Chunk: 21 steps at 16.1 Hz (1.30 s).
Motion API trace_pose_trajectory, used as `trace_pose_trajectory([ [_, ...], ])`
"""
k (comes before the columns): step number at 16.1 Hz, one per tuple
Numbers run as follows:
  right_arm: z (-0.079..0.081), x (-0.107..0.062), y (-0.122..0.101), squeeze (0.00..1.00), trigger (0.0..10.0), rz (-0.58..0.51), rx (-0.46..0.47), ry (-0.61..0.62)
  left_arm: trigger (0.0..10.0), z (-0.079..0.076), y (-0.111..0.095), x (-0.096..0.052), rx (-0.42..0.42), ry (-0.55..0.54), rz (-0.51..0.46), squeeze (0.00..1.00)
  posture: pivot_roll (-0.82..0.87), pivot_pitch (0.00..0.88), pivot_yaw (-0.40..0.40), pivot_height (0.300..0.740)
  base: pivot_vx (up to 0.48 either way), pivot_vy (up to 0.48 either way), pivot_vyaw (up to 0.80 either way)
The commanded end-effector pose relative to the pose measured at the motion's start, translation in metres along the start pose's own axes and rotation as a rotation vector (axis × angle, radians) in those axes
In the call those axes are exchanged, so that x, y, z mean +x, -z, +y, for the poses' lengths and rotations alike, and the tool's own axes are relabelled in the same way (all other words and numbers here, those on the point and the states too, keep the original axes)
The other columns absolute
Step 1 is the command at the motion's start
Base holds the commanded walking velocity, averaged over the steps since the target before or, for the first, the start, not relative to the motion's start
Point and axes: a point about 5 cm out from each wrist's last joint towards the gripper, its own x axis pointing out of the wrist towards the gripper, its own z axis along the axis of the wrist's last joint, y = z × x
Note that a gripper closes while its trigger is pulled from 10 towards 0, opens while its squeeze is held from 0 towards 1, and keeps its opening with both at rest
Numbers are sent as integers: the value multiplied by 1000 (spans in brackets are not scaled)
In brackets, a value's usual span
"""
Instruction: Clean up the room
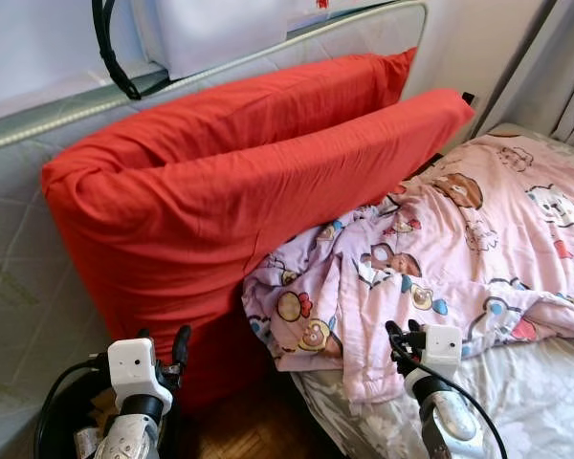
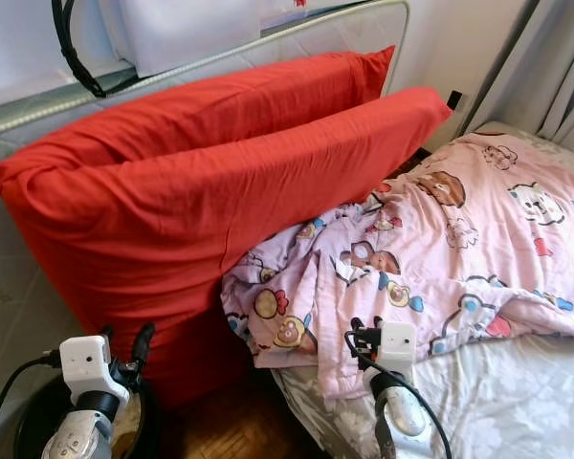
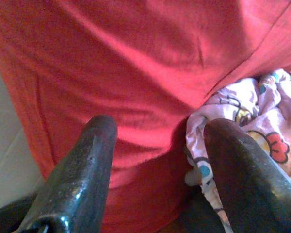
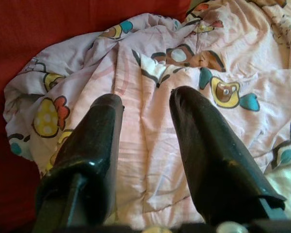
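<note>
The quilt (image 1: 459, 258) is lying centre-right, just beyond the right gripper (image 4: 145, 104), whose jaws are being held moderately apart, empty.

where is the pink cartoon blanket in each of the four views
Left eye view: pink cartoon blanket right of centre, on the bed.
Right eye view: same, centre-right.
Left wrist view: its bunched corner at the right edge.
Right wrist view: spread beyond the fingers.
Shared landmark: the red pillow beside it.
</note>
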Motion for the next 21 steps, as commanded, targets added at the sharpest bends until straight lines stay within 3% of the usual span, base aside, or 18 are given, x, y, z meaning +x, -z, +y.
trace_pose_trajectory([
  [1,-1,0,0,0,10000,8,3,8,10000,-1,-1,-2,-15,-4,5,0,59,98,-52,696,0,0,0],
  [7,4,1,1,0,10000,17,-2,-9,10000,0,0,-6,-17,-12,16,0,61,103,-53,696,0,0,0],
  [9,4,0,7,0,10000,66,-17,-9,10000,-2,2,-6,-19,-7,25,0,58,104,-51,686,0,0,0],
  [11,5,0,6,0,10000,50,-12,-19,10000,-2,2,-5,-21,-5,27,0,60,106,-51,661,0,0,0],
  [21,6,1,5,0,10000,39,-5,-11,10000,-2,2,-5,-21,-1,40,0,65,105,-46,661,0,0,0],
])
